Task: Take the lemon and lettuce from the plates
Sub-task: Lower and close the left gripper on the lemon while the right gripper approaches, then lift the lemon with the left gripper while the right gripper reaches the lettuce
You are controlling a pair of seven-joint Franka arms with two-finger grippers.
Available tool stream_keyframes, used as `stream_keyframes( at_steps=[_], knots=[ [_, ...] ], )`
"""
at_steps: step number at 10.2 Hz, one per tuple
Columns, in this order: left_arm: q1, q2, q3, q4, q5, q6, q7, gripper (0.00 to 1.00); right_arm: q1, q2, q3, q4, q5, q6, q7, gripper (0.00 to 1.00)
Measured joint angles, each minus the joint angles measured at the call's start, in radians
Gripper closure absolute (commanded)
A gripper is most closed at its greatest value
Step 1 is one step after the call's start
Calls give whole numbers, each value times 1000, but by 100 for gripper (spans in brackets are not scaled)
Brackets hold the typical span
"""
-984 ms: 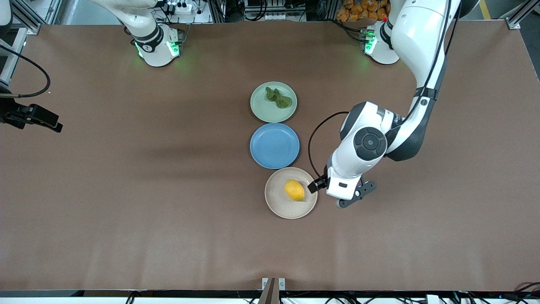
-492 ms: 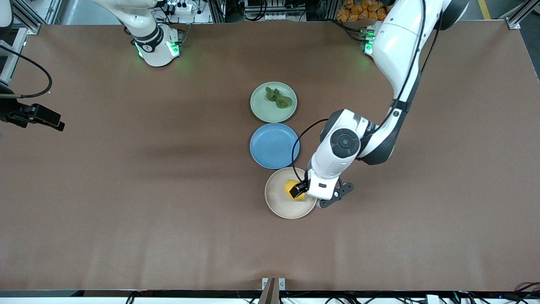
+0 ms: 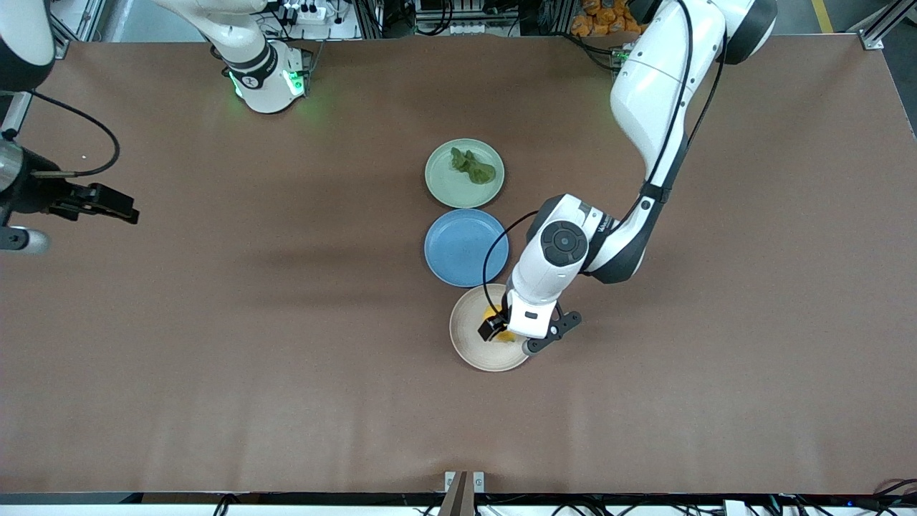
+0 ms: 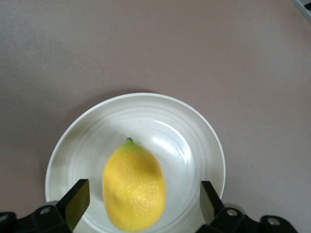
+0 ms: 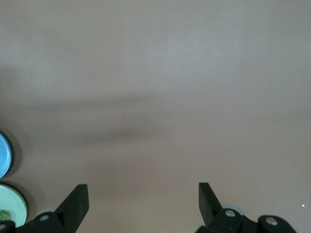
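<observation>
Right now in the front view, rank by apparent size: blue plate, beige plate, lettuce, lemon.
1. Blue plate and beige plate: look alike, and the left arm covers part of the beige one, so no ranking.
2. Lettuce.
3. Lemon, mostly hidden; unsure.

Brown table (image 3: 215,358), 3 plates in a line 12-to-6: pale green plate (image 3: 444,188), blue plate (image 3: 458,251), beige plate (image 3: 469,344).

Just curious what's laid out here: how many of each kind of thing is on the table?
Plates: 3: green plate, blue plate, beige plate
Lemon: 1
Lettuce: 1
Total: 5
</observation>
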Motion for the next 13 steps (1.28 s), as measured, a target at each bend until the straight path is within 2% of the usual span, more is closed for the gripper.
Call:
stream_keyframes(
  at_steps=[3, 6, 9, 10, 11, 12, 13],
  knots=[
    [-4, 26, 3, 1, 0, 65, -49, 0, 90, 25, 4, -6, 3, 7, 2, 0],
    [-5, 43, 4, 1, 0, 72, -66, 0, 173, 55, 6, -11, 4, 39, 16, 0],
    [-5, 54, 4, 2, 0, 75, -68, 0, 208, 63, 30, -77, 36, 66, 18, 0],
    [-6, 55, 4, 2, 0, 75, -68, 8, 210, 61, 61, -100, 41, 74, 22, 0],
    [-6, 57, 4, 2, 0, 77, -68, 79, 214, 57, 98, -124, 42, 94, 53, 0],
    [-9, 60, 4, 2, 0, 84, -68, 100, 221, 52, 141, -147, 42, 123, 115, 0],
    [-12, 63, 4, 2, 0, 88, -68, 100, 228, 47, 186, -177, 43, 158, 188, 0]
  ],
)
